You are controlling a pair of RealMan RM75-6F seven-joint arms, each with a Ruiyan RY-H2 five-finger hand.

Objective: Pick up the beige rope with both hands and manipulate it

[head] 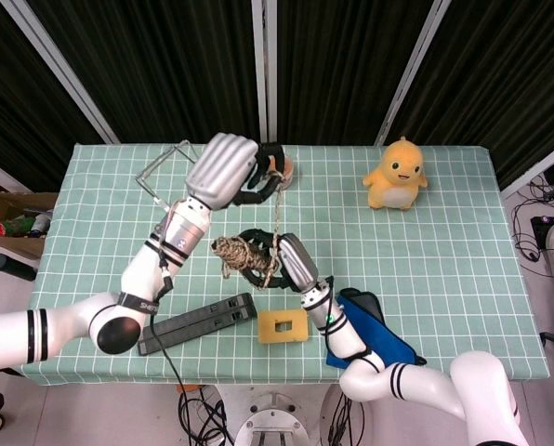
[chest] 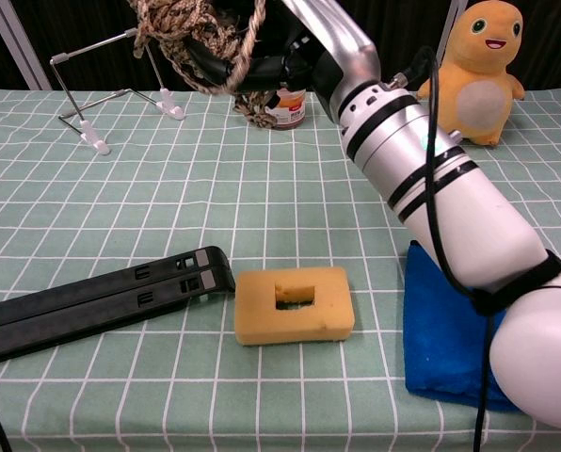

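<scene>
The beige rope is held between both hands above the table. Its tangled bundle (head: 229, 251) sits in my right hand (head: 266, 260) over the table's middle. In the chest view the bundle (chest: 182, 24) hangs at the top left, with the right hand's dark fingers (chest: 226, 68) curled around it. One taut strand (head: 277, 216) runs up from the bundle to my left hand (head: 229, 167). That hand is raised near the back of the table and pinches the strand at its fingertips. The chest view does not show my left hand.
A yellow duck toy (head: 397, 175) stands at the back right. A small jar (chest: 285, 105) and a wire stand (head: 161, 172) are at the back. A black bar (head: 198, 322), a yellow sponge (head: 283, 327) and a blue cloth (head: 375, 339) lie along the front of the checked table (head: 463, 251).
</scene>
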